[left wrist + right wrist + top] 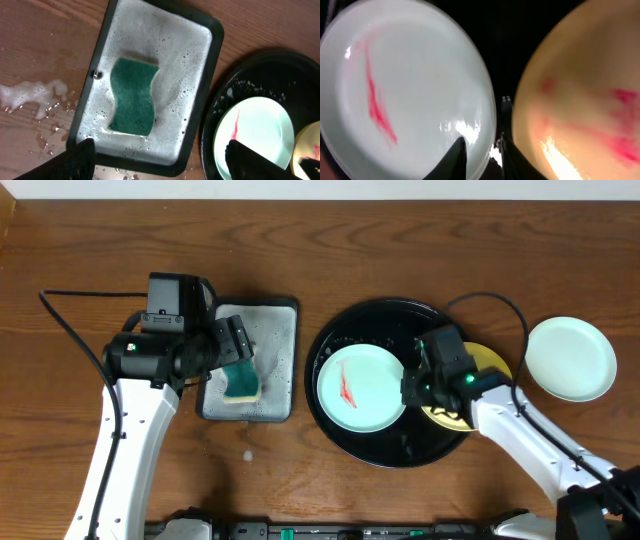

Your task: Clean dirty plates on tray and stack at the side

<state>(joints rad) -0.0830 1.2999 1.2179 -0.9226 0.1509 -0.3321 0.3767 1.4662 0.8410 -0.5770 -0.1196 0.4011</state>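
Right gripper (482, 159): in its wrist view you see two dark fingertips (457, 156) close together, with the edge of the mint plate (405, 85) between them. You cannot tell from these views whether they pinch that edge or only straddle it.

Mint plate: lies flat inside the black tray (380, 320), left of the tray's centre. It has a red streak on its face.

Yellow plate (487, 362): sits at the right side of the black tray, partly over the tray's rim and partly under the right gripper. The wrist view shows red smears on it. It is just beside the mint plate, and a dark gap shows between the two.

Second mint plate (570, 358): on the table (80, 250), right of the black tray and off it, near the yellow plate.

Left gripper (238, 345): released, with the fingers (75, 160) spread wide. It hovers over the metal pan (275, 330), which lies left of the black tray. The pan holds suds and a teal sponge (132, 97) lying flat.

Foam (30, 95): a patch on the wood, on the far side of the pan from the black tray.
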